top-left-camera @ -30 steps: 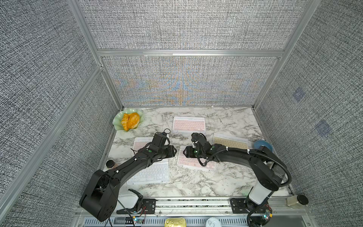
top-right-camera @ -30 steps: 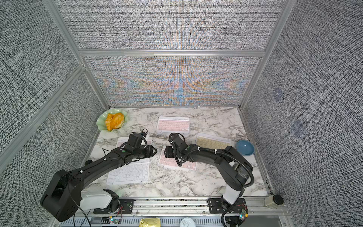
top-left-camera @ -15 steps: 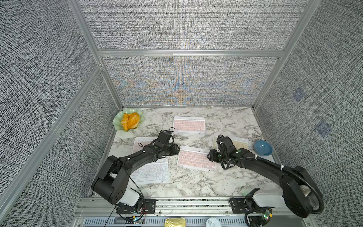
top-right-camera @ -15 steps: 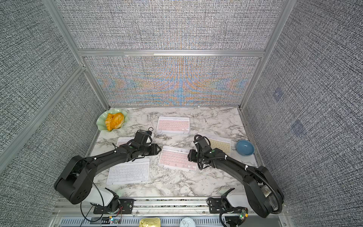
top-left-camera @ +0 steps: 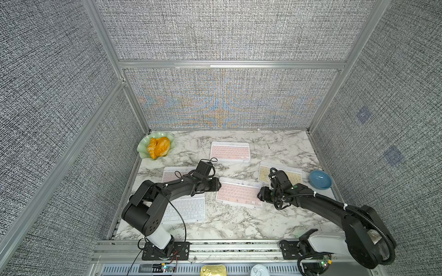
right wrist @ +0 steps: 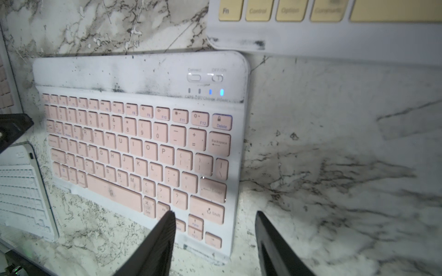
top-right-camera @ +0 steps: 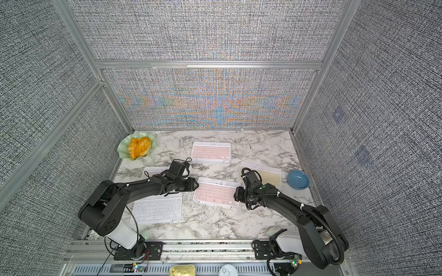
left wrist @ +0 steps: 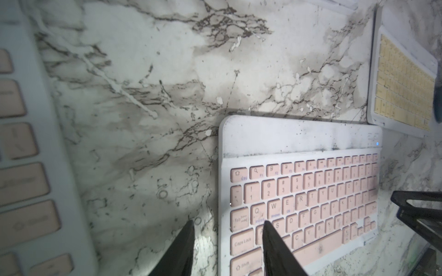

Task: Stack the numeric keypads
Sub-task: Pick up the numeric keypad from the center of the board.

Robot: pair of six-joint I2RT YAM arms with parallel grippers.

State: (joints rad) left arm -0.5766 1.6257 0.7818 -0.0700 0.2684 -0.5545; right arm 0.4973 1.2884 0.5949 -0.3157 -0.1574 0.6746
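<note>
Now: middle pink keypad (top-left-camera: 239,194) flat on marble table (top-left-camera: 239,222), bare marble beside both short edges; left gripper (left wrist: 227,222) and right gripper (right wrist: 215,212) each straddle 1 edge, fingers apart, gripping nothing; yellow keypad (right wrist: 334,28) crowds far corner.

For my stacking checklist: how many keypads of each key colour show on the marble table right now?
pink keypads: 3
yellow keypad: 1
white keypad: 1
Total showing: 5
</note>
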